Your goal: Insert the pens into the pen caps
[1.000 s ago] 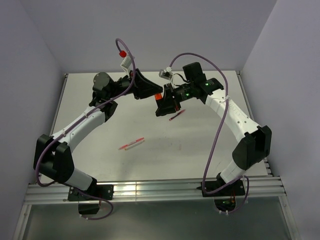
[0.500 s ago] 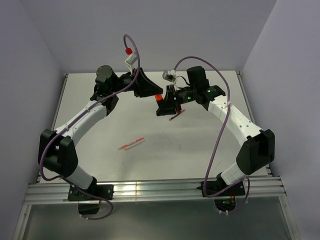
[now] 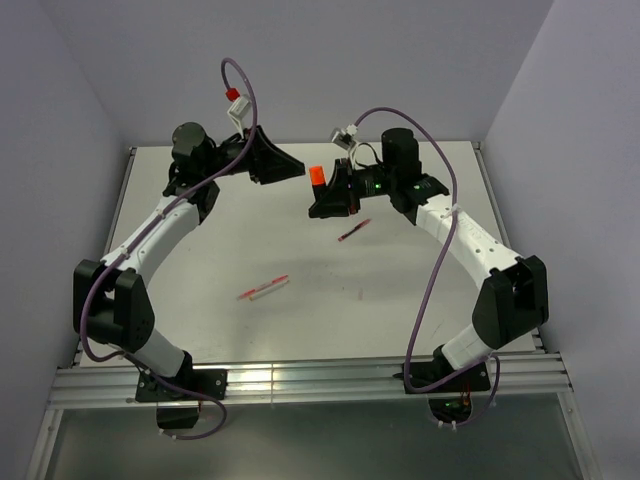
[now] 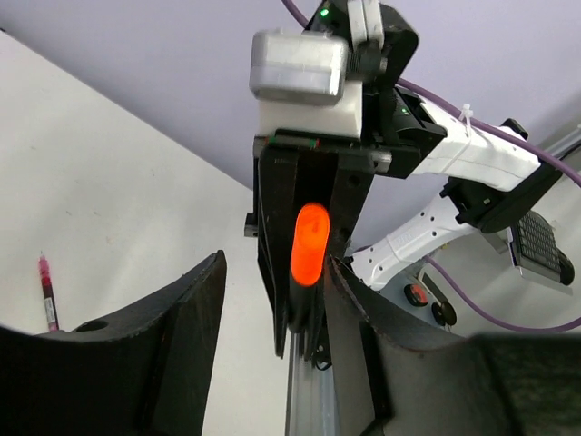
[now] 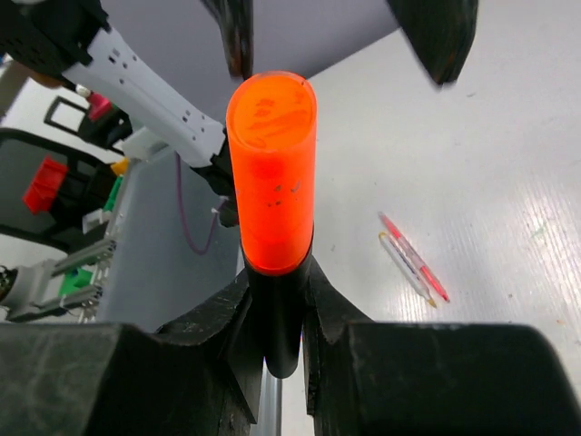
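My right gripper (image 3: 331, 199) (image 5: 277, 318) is shut on the black body of a stubby marker (image 5: 277, 331), held above the table. An orange cap (image 3: 317, 176) (image 5: 272, 173) (image 4: 309, 241) sits on the marker's end and points toward the left gripper. My left gripper (image 3: 297, 170) (image 4: 272, 363) is open, its fingers (image 5: 436, 36) spread wide just short of the cap and apart from it. A thin dark-red pen (image 3: 353, 230) (image 4: 45, 292) lies on the table below the right gripper. A red and a white stick pen (image 3: 263, 288) (image 5: 413, 263) lie side by side nearer the front.
A small red speck (image 3: 362, 296) lies on the white table (image 3: 400, 300) right of the stick pens. Purple walls close in at the back and both sides. A metal rail (image 3: 300, 380) runs along the near edge by the arm bases.
My left gripper has opened, let go of the orange cap and drawn back to the left. The cap stays on the marker in the right gripper, which shifted slightly back.
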Motion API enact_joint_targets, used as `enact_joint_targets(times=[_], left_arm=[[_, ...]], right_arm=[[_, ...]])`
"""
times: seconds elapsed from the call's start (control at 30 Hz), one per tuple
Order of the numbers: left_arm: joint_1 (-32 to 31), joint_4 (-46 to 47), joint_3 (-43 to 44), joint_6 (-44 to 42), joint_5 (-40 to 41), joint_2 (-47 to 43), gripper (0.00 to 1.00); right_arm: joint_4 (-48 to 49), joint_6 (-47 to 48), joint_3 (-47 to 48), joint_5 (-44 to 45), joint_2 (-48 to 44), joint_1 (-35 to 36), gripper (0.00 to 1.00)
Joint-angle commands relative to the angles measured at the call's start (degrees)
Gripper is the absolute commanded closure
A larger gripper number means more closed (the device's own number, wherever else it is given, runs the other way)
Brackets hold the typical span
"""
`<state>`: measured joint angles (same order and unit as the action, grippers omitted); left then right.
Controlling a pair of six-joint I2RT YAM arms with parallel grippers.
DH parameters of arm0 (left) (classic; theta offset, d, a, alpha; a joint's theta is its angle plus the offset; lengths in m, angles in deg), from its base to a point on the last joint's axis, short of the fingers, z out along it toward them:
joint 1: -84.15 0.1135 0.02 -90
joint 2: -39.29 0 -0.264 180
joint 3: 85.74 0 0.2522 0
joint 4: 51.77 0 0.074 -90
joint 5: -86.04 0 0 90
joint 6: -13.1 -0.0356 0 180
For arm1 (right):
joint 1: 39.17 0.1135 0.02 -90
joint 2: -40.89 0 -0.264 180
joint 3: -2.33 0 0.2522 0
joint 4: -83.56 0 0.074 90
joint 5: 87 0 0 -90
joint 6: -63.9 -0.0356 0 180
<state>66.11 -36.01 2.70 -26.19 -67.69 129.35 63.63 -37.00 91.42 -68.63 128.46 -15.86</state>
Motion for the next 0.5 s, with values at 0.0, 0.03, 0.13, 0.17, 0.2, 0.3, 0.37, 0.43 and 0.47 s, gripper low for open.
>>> enact_joint_targets(times=[0.0, 0.03, 0.13, 0.17, 0.2, 0.3, 0.37, 0.43, 0.47], left_arm=[[-0.2, 2.7, -1.8, 0.2, 1.0, -3.7, 0.47], [-0.3, 2.3, -2.3, 0.0, 1.1, -3.8, 0.47], [-1.0, 0.8, -3.0, -1.1, 2.1, -4.3, 0.46], [-1.6, 0.5, -3.1, -1.2, 2.5, -4.3, 0.46], [-1.8, 0.4, -3.2, -1.2, 2.7, -4.3, 0.46], [-2.8, 1.3, -3.2, -0.7, 3.1, -4.1, 0.45], [-3.0, 1.2, -2.7, -0.6, 3.3, -3.9, 0.45], [-3.0, 2.0, -2.4, 0.1, 3.6, -3.6, 0.45], [-3.1, 2.7, -2.4, 0.6, 3.7, -3.4, 0.46]], right_arm=[[15.9, -15.2, 0.3, -0.3, 0.0, -0.4, 1.0], [18.2, -17.6, 0.2, -0.2, 0.3, -0.4, 1.0], [28.2, -27.1, -0.6, 0.5, 1.4, -0.4, 1.0], [30.2, -29.1, -0.8, 0.5, 1.6, -0.3, 1.0], [33.5, -31.9, -1.0, 0.8, 1.9, -0.4, 1.0], [34.7, -33.0, -1.0, 1.0, 2.2, -0.3, 1.0], [35.0, -33.1, -1.5, 0.9, 2.3, -0.3, 1.0], [35.3, -33.0, -1.9, 0.8, 2.0, -0.2, 1.0], [35.4, -32.9, -2.2, 0.8, 1.9, -0.1, 1.0]])
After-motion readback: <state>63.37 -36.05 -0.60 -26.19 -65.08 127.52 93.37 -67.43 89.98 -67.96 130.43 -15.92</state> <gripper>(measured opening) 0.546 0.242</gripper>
